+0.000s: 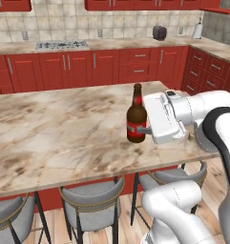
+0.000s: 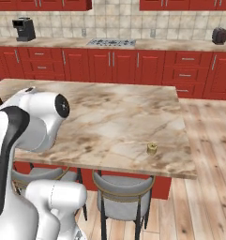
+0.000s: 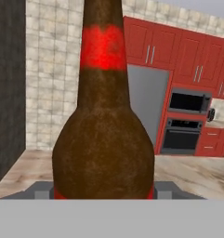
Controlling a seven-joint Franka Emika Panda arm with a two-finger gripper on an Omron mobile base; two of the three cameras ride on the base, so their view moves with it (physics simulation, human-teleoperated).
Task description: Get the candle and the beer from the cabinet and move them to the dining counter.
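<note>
Brown glass bottle [image 1: 136,116], round-bodied and slim-necked, is held upright above your marbled table [image 1: 64,128], neck pointing up, jaws pinching its base; the squat candle [image 2: 152,148] sits well apart from it.

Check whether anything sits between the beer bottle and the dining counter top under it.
Nothing visible does. The dark brown glass beer bottle with the red label is held upright above the wide marbled dining counter, the tool at its lower body. The small tan candle sits apart.
</note>
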